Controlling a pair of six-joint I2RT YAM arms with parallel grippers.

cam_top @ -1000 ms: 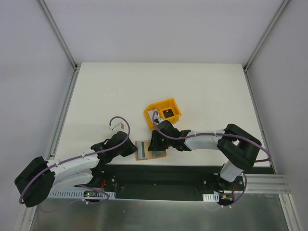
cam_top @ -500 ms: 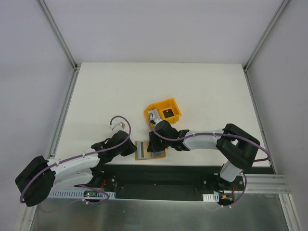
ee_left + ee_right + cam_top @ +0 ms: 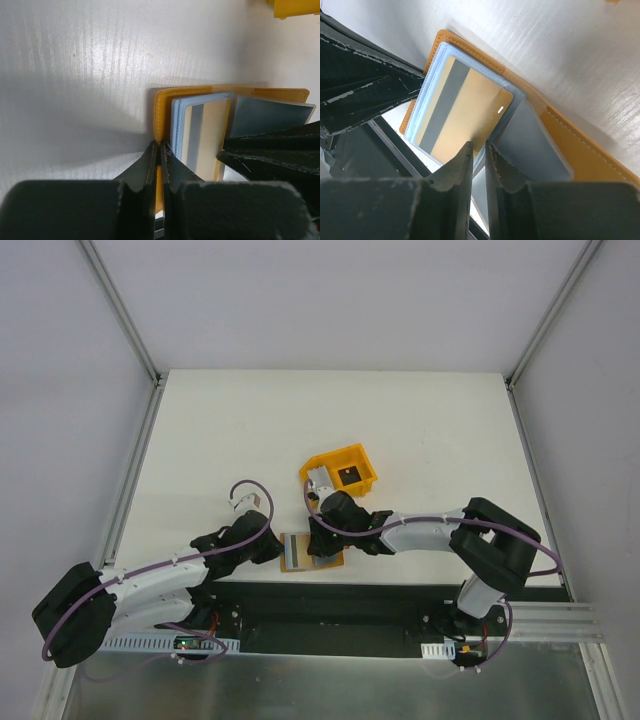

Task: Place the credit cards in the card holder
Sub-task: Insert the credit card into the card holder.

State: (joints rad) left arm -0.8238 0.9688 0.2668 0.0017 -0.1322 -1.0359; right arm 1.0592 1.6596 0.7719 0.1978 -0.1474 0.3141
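The card holder (image 3: 300, 553) lies open near the table's front edge, orange-tan outside (image 3: 159, 107) with pale blue pockets. My left gripper (image 3: 159, 145) (image 3: 278, 548) is shut on its left orange edge. A tan credit card (image 3: 465, 117) with a grey stripe sits in a clear pocket. My right gripper (image 3: 478, 145) (image 3: 320, 540) hangs over the holder's middle, its jaws a narrow slit apart at the card's lower edge, beside a grey pocket leaf (image 3: 535, 145). I cannot tell whether its fingertips touch the card. A dark card (image 3: 348, 474) lies in the bin.
A yellow-orange plastic bin (image 3: 362, 462) stands just behind the card holder, close to the right arm's wrist. The table's black front edge (image 3: 330, 595) runs directly below the holder. Grey walls and metal rails enclose the white table.
The right gripper's jaws have narrowed, and it has turned slightly over the card holder. The left gripper stays shut on the holder's edge.
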